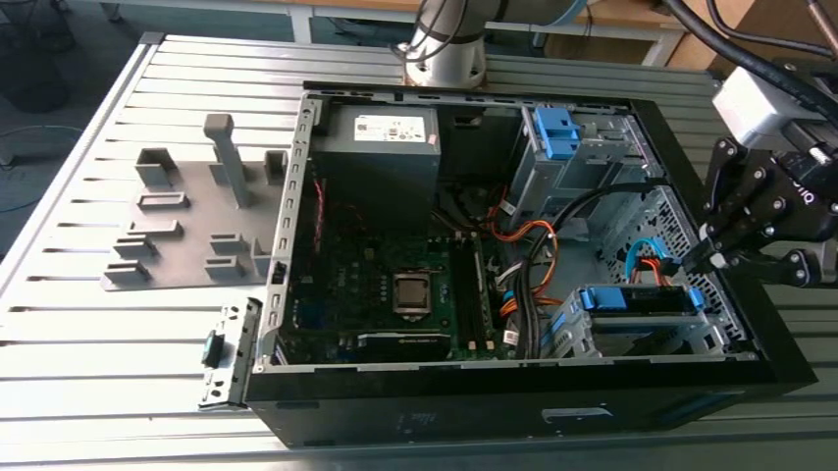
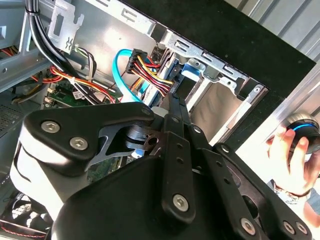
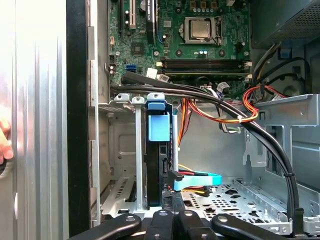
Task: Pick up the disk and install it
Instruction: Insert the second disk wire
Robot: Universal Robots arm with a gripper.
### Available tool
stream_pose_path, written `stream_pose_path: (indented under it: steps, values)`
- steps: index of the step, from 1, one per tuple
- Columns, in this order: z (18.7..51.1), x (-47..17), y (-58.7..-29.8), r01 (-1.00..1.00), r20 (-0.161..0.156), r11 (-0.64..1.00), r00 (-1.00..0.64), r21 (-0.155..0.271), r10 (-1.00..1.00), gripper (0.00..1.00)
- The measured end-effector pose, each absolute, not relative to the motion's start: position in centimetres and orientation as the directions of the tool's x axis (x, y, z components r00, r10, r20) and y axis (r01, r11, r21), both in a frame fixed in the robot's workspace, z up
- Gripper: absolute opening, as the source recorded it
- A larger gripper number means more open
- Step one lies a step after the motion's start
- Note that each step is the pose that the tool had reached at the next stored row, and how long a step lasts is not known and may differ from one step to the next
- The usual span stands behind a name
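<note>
the disk [image 1: 635,299] sat inside the open computer case [image 1: 458,417], which lay on its side on the slatted metal desk [image 1: 78,334]. it was slotted into the metal drive cage [image 3: 120,150] at the case's corner on the exterior view's right, well apart from the grey power supply [image 1: 383,147] and just beside the motherboard [image 1: 380,285]. in the first wrist view the disk [image 3: 156,172] stood on edge in the cage, its bright blue bracket [image 3: 159,127] showing at the far end, and a blue data cable [image 3: 200,180] and a bundle of red, yellow and black power wires [image 3: 192,192] ran up to its connector end. the gripper [image 1: 713,263] hung over the case rim just beside that end of the disk; in the first wrist view the gripper [image 3: 172,200] had its jaws drawn together, closed on nothing that could be seen, their tips very near the disk's connector end, though touching or not could not be told. a hand [image 2: 292,155] rested outside the case on a round dark knob with a blue ring [image 2: 305,130]. judged from how things lay, the disk appeared to be seated in its bay rather than carried, so the pick and the placing looked done; whether it was pushed fully home and latched could not be told.
</note>
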State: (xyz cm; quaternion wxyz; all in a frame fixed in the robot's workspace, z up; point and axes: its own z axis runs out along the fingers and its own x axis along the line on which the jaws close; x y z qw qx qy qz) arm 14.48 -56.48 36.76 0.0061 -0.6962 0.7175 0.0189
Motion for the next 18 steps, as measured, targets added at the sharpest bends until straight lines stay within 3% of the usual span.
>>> stream_pose_path:
  steps: [1,3,4,8,18]
  values:
    - [36.8,14.5,-56.5,-0.999,-0.035,0.030,-0.030,0.019,-0.999,0.11]
    - [36.8,14.5,-56.5,-0.999,-0.035,0.030,-0.030,0.019,-0.999,0.23]
    - [36.8,14.5,-56.5,-0.999,-0.035,0.030,-0.031,0.019,-0.999,0.23]
    - [36.8,14.5,-56.5,-0.999,-0.035,0.030,-0.030,0.019,-0.999,0.41]
    - [36.3,13.4,-56.5,-0.999,-0.035,0.030,-0.030,0.019,-0.999,0.41]
